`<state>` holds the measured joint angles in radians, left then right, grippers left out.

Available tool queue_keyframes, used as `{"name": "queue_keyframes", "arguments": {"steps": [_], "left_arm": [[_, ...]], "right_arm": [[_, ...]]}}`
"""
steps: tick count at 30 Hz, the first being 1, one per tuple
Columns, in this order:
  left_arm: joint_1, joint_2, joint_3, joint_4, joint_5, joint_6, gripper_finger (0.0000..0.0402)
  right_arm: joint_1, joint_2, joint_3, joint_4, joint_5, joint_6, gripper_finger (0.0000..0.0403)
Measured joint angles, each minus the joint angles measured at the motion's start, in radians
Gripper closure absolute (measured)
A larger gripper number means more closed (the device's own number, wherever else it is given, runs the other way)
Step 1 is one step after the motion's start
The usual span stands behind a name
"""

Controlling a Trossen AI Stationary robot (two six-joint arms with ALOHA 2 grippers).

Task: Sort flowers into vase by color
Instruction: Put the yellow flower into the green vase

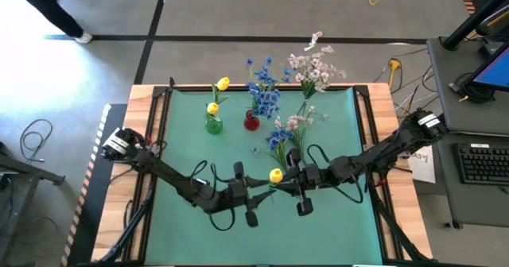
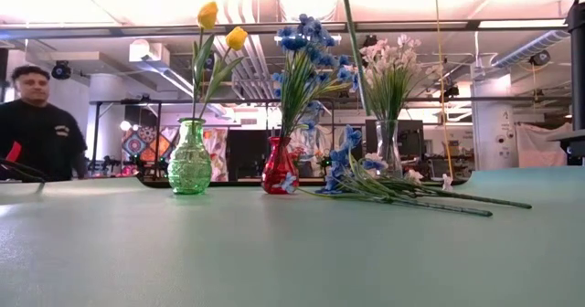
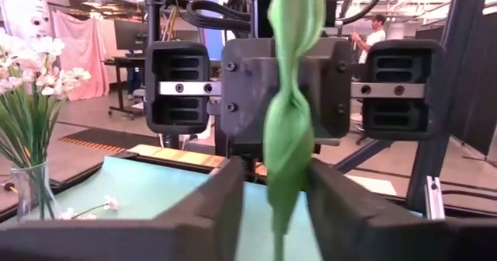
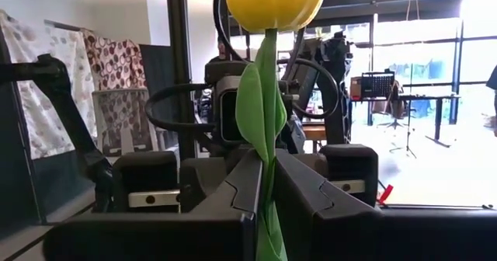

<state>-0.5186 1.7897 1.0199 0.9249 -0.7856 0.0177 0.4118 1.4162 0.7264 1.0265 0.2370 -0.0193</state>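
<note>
My right gripper (image 1: pixel 281 179) is shut on a yellow tulip (image 1: pixel 275 174) held above the middle of the table. My left gripper (image 1: pixel 266 182) faces it from the left. It is open, with its fingers (image 3: pixel 225 207) close on either side of the tulip's green leaf (image 3: pixel 287 160). A green vase (image 1: pixel 213 125) holds two yellow tulips (image 1: pixel 222 83). A red vase (image 1: pixel 251 122) holds blue blossoms (image 1: pixel 262 92). A clear vase (image 2: pixel 388 147) holds pink-white sprays (image 1: pixel 314 68). Loose blue and pink-white flowers (image 1: pixel 286 132) lie flat on the mat. My right gripper pinches the tulip's stem and wrapped leaf (image 4: pixel 265 156) between its two fingers, a little below the yellow bud (image 4: pixel 276 3). The fingers come about level from the table's right and lie across the stem. The tulip stands upright and clear of the table, its stem (image 2: pixel 352 33) hanging below.
The three vases stand in a row along the far half of the green mat (image 1: pixel 183 219), and the loose flowers lie just in front of them. The near half of the mat is bare. A person (image 2: pixel 37 124) stands beyond the table's far edge.
</note>
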Motion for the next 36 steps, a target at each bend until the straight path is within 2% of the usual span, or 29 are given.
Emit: {"name": "queue_keyframes", "arguments": {"steps": [4,6,15,21,30,36], "left_arm": [[0.000,0.000,0.000,-0.003,0.001,0.000,0.0376],[0.000,0.000,0.000,-0.005,0.000,0.003,0.0393],[0.000,-0.002,0.000,-0.012,-0.001,0.005,0.0399],[-0.011,-0.027,-0.001,-0.022,-0.026,0.047,0.0401],[-0.060,-0.191,-0.050,-0.062,-0.159,0.188,0.0401],[-0.081,-0.399,-0.085,-0.119,-0.179,0.324,0.0401]], "right_arm": [[0.000,0.000,0.000,-0.001,0.000,0.014,0.0375],[0.000,0.000,0.000,-0.004,0.000,0.030,0.0365],[0.000,-0.034,0.000,-0.047,-0.001,0.058,0.0264],[0.000,-0.115,0.000,-0.187,-0.001,0.074,0.0212],[0.000,-0.244,0.000,-0.501,-0.001,0.160,0.0188],[0.000,-0.251,-0.001,-0.562,-0.001,0.195,0.0188]]}}
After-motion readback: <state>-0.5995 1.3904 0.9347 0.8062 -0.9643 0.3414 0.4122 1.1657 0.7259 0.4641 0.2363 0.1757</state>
